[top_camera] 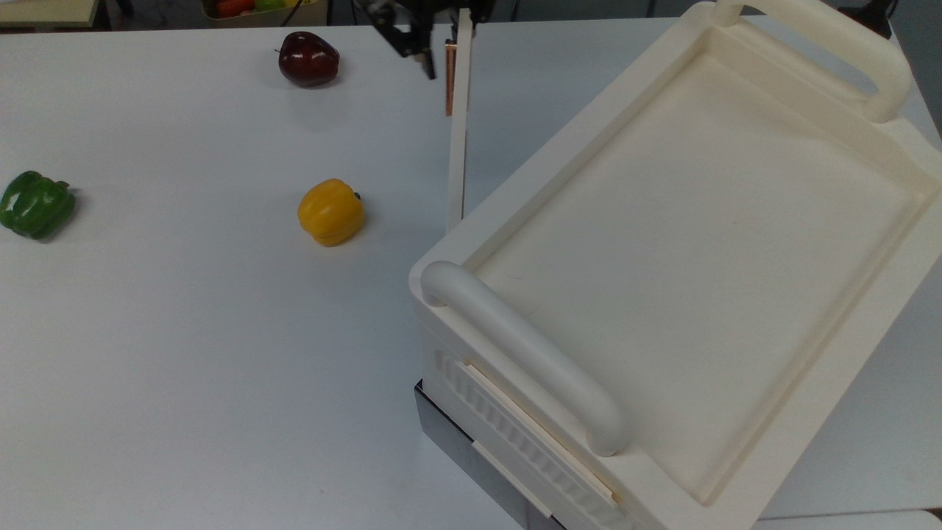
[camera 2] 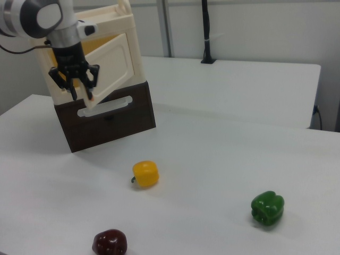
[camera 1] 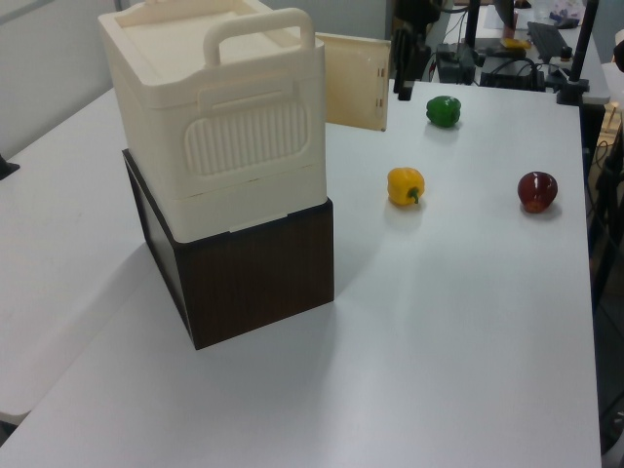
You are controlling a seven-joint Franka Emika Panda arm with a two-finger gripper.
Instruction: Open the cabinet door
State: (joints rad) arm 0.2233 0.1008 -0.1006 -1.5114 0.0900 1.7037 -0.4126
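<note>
Cream cabinet door (top_camera: pixel 458 132) part-open, gripper (camera 2: pixel 81 91) at its free edge
Jaws spread, gripping nothing; draw along the hinge arc, staying off the cabinet (top_camera: pixel 684 243)

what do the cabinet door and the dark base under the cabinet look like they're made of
The cabinet door: probably moulded plastic, matte cream, a thin flat panel matching the cabinet; a small copper-coloured plate, maybe metal, sits near its free edge. The base: dark brown with faint grain in the left view, possibly wood veneer or laminate; hard to confirm.
</note>
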